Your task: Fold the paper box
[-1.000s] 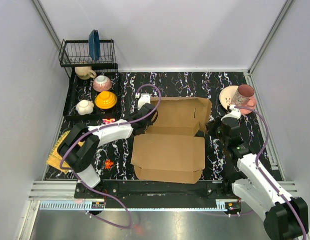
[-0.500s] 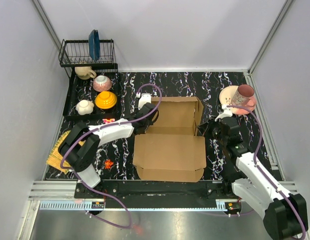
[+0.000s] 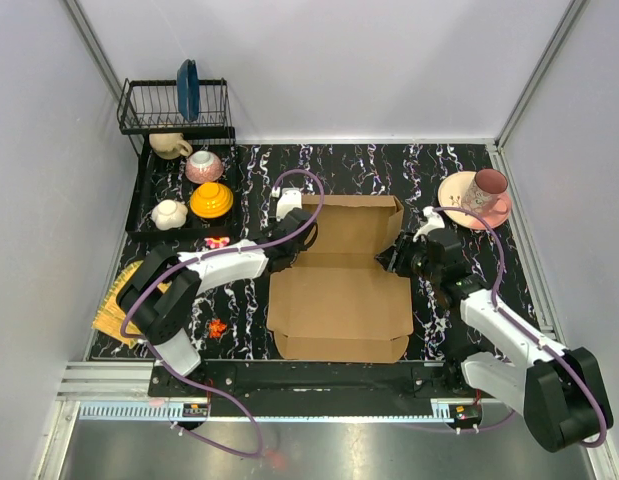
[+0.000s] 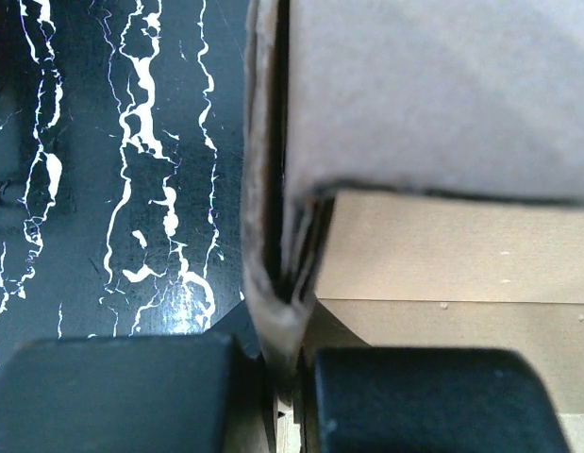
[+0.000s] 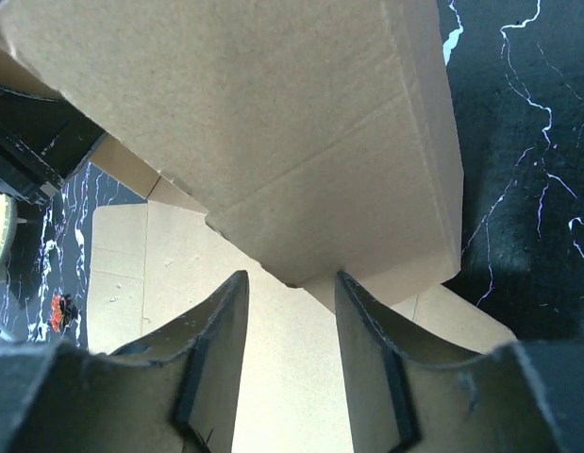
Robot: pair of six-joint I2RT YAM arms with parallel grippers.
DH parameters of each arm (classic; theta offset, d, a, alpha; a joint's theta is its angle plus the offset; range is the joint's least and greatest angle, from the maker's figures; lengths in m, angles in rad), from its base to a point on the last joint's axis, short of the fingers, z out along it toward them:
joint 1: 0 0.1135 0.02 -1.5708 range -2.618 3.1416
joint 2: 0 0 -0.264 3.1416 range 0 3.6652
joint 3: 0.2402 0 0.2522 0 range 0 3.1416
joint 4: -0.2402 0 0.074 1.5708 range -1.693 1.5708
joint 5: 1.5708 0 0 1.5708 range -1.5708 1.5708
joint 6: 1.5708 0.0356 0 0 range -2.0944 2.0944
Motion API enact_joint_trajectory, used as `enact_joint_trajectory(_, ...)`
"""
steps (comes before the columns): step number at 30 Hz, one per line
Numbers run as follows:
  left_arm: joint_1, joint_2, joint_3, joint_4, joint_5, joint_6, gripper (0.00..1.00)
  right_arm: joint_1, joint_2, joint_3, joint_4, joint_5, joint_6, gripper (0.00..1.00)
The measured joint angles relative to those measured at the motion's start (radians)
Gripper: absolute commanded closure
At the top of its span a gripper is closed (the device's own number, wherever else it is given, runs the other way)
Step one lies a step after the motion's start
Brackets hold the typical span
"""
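The black marbled table (image 3: 429,165) sits under both arms, and the box (image 3: 339,300) lies on it between the two grippers, with its near panel flat and the far panel's side flaps raised. On the box's left side, the left gripper (image 4: 290,373) is clamped on the upright flap, whose doubled cardboard edge is pinched between its fingers (image 4: 112,396). The right gripper (image 5: 290,321) has its jaws spread and holds nothing; the right flap's corner is just ahead of its fingertips, and I can't tell if they touch.
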Motion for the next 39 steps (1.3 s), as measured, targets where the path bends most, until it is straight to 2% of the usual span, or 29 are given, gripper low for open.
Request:
enact_joint_trajectory(6,-0.001,0.000,-0.003,0.004,-0.004,0.000,1.00,0.000,-0.018,0.007,-0.012,0.006,-0.008,0.45)
enact_joint_trajectory(11,-0.002,0.000,-0.003,0.006,-0.008,0.002,1.00,0.000,-0.104,0.031,-0.055,0.008,-0.023,0.36)
enact_joint_trajectory(21,-0.002,0.000,-0.003,0.005,-0.011,0.002,1.00,0.001,-0.300,0.103,-0.161,0.043,-0.044,0.33)
enact_joint_trajectory(26,-0.002,0.000,-0.004,0.005,-0.011,0.002,1.00,0.001,-0.459,0.103,-0.208,0.219,-0.039,0.37)
enact_joint_trajectory(28,-0.002,0.000,-0.005,0.006,-0.011,0.002,1.00,0.001,-0.488,0.103,-0.230,0.307,-0.024,0.41)
enact_joint_trajectory(29,-0.002,0.000,-0.006,0.008,-0.012,0.002,1.00,0.001,-0.489,0.107,-0.247,0.367,-0.012,0.47)
enact_joint_trajectory(33,-0.002,0.000,-0.006,0.009,-0.014,0.002,1.00,0.001,-0.407,0.131,-0.325,0.536,0.036,0.57)
enact_joint_trajectory(39,-0.002,-0.003,-0.012,0.016,-0.014,0.002,1.00,-0.020,-0.282,0.128,-0.360,0.641,0.101,0.58)
